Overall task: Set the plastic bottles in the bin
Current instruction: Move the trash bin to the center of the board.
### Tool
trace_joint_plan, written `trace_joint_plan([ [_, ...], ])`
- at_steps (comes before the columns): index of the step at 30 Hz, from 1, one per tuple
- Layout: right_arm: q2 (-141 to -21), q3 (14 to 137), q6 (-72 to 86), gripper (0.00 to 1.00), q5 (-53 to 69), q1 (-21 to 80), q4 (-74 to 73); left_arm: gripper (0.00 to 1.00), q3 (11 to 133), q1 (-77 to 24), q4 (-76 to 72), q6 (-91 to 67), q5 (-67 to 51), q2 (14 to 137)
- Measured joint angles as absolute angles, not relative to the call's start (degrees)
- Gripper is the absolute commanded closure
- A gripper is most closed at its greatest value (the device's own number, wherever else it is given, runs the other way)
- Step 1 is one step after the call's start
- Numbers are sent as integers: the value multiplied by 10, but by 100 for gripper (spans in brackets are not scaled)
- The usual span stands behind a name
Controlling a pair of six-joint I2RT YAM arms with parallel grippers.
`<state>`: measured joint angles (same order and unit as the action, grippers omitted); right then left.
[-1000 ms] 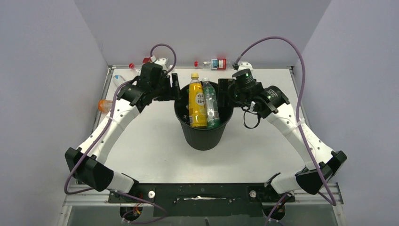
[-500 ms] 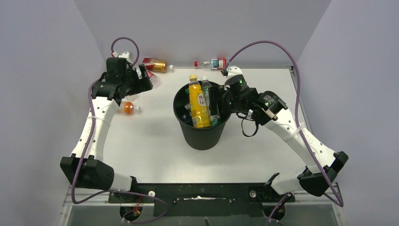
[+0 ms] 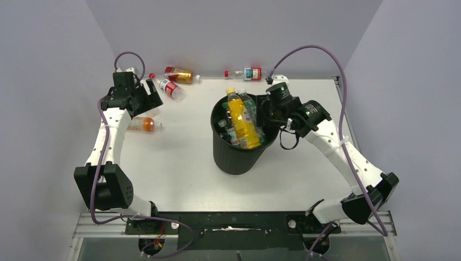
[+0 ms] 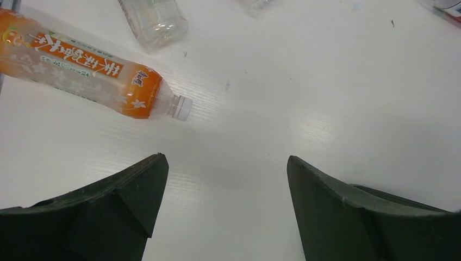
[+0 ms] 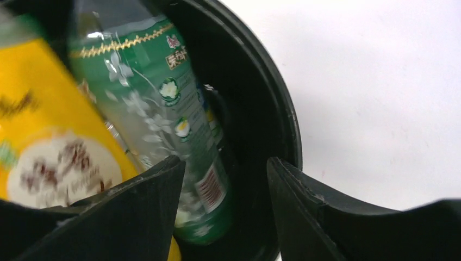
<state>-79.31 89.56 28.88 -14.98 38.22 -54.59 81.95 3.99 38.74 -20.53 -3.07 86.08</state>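
Observation:
The black bin [image 3: 234,157] stands mid-table, leaning to the right. It holds a yellow bottle [image 3: 243,120], a green-labelled bottle [image 3: 250,110] and others. My right gripper [image 3: 266,112] is at its right rim. There its jaws [image 5: 225,174] are partly closed around the bin wall beside the green bottle; whether they press is unclear. My left gripper [image 3: 152,97] is open and empty [image 4: 225,160] over the back-left table. An orange bottle [image 4: 92,76] [image 3: 142,124] lies just ahead of it, and a clear bottle [image 4: 155,19] lies beyond.
A red-labelled clear bottle [image 3: 169,88] and an amber bottle [image 3: 182,74] lie at the back left. Another red-labelled bottle [image 3: 247,73] rests against the back wall. Grey walls close in the table on three sides.
My left arm swung from the bin to the back-left corner and its jaws widened. My right gripper's jaws narrowed at the bin's right rim. The bin tipped rightward and its bottles leaned.

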Motion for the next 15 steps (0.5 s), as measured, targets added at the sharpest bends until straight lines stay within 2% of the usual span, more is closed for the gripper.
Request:
trace_joint_plan([
  [6, -811, 890, 280, 34, -162, 348, -550, 19, 792, 40, 376, -206, -30, 862],
  [15, -812, 917, 256, 31, -161, 386, -555, 19, 780, 41, 361, -205, -29, 862],
])
